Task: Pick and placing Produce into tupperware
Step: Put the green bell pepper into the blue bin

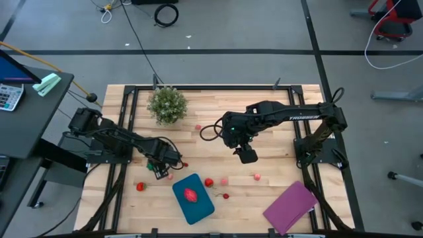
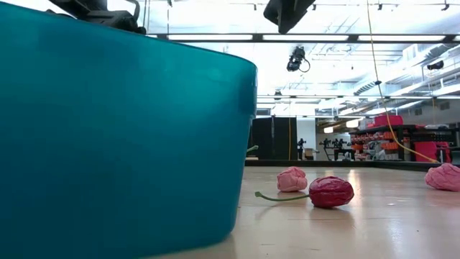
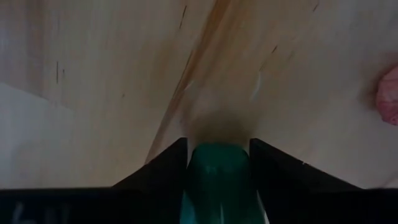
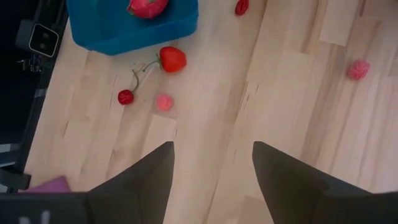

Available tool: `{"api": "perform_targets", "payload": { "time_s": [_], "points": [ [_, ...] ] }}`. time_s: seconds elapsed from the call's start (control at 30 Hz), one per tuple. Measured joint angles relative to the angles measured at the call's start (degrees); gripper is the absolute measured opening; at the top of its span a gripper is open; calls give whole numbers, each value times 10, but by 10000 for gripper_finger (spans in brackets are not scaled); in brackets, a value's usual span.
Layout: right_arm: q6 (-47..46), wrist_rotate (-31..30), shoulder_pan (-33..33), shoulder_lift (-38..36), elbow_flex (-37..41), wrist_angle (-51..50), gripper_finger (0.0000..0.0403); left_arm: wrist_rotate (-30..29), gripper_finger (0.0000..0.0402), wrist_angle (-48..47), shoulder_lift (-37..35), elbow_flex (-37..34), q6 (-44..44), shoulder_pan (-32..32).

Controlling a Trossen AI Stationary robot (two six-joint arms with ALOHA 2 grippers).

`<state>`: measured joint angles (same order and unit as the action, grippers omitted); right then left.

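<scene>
Near the table's front edge, the teal tupperware [image 1: 193, 197] is sitting with one red fruit [image 1: 191, 194] inside, other produce lying around it. Beside it, the left gripper [image 3: 218, 163] is part open around a green piece [image 3: 219, 180]. Above mid-table, the right gripper [image 4: 213, 163] is hanging with fingers spread, holding nothing

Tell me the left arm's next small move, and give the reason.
Probably finish closing, then lift toward the tupperware. In the left wrist view the left gripper is low over the wood with a green piece between its fingers; whether they grip it yet is unclear. One red piece already lies in the container.
</scene>
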<state>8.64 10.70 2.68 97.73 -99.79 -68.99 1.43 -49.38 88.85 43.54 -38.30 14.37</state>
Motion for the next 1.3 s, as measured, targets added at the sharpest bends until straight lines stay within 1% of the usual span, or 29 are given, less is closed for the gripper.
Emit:
{"api": "perform_targets", "payload": {
  "time_s": [0.13, 0.3, 0.57, 0.67, 0.8, 1.03, 1.2, 1.3],
  "points": [
    [0, 0, 0, 0, 0, 0, 226, 1, 191, -1, 0, -1, 0, 0],
    [2, 0, 0, 0, 0, 0, 224, 27, 210, -30, 0, -1, 4, -1],
    [9, 0, 0, 0, 0, 0, 221, 30, 250, -49, 0, -1, -7, -2],
    [17, 0, 0, 0, 0, 0, 220, 46, 262, -67, 0, -1, -28, -2],
    [20, 0, 0, 0, 0, 0, 220, 68, 270, -78, 0, -1, -34, -1],
    [20, 0, 0, 0, 0, 0, 220, 79, 266, -76, 0, -1, -38, 0],
    [20, 0, 0, 0, 0, 0, 220, 80, 243, -77, 0, -1, -74, 2],
    [20, 0, 0, 0, 0, 0, 220, 81, 226, -77, 0, 0, -75, 3]
  ]
}}
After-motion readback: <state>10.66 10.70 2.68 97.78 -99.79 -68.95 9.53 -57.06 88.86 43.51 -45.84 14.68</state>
